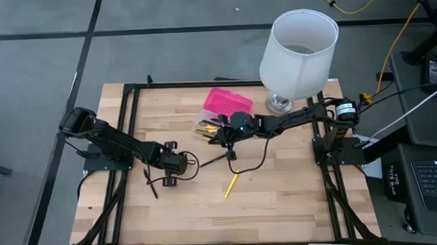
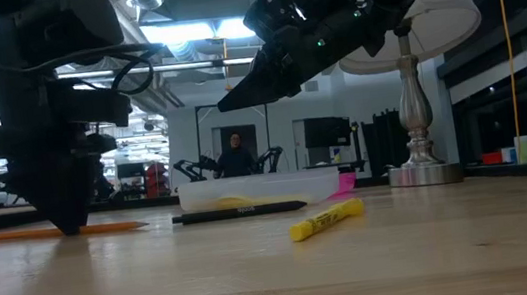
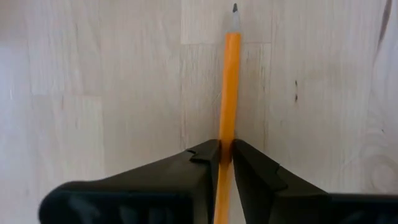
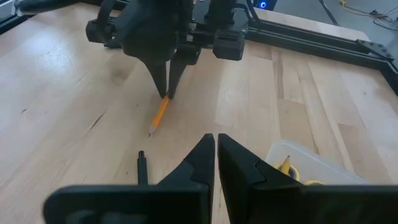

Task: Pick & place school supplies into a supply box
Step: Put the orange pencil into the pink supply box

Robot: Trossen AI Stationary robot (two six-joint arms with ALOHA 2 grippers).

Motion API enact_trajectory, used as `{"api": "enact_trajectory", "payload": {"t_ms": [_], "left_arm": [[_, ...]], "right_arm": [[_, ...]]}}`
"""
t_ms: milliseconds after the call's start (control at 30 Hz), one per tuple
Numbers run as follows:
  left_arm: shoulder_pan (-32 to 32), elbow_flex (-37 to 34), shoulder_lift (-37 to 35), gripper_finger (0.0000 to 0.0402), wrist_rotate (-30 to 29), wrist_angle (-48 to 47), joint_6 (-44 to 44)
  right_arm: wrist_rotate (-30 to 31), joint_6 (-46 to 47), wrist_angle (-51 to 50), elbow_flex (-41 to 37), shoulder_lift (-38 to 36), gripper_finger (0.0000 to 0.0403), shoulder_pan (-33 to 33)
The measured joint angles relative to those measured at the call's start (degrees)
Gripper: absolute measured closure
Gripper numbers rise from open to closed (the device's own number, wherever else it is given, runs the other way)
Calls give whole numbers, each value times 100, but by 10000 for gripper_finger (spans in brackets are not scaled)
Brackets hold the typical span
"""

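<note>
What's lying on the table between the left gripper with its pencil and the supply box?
In the right wrist view, a black pen lies on bare wood between the left gripper, shut on the orange pencil, and the supply box.

orange pencil (image 3: pixel 229 93) flat on wood

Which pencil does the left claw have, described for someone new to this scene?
From the white lamp, go to the table's opposite, left side. Under the left claw lies an orange pencil, pinched between its fingers. The yellow marker and black pen lie free.
</note>
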Motion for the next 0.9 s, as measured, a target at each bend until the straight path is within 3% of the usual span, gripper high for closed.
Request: {"api": "enact_trajectory", "payload": {"t_ms": [167, 467, 900], "left_arm": [[8, -204, -13, 368, 256, 208, -28], [-7, -185, -108, 394, 174, 255, -26], [-15, -128, -1077, 397, 542, 221, -51]], "right_arm": [[0, 0, -2, 0, 0, 377, 0], [0, 0, -2, 0, 0, 377, 0], [2, 0, -37, 0, 2, 377, 2]]}}
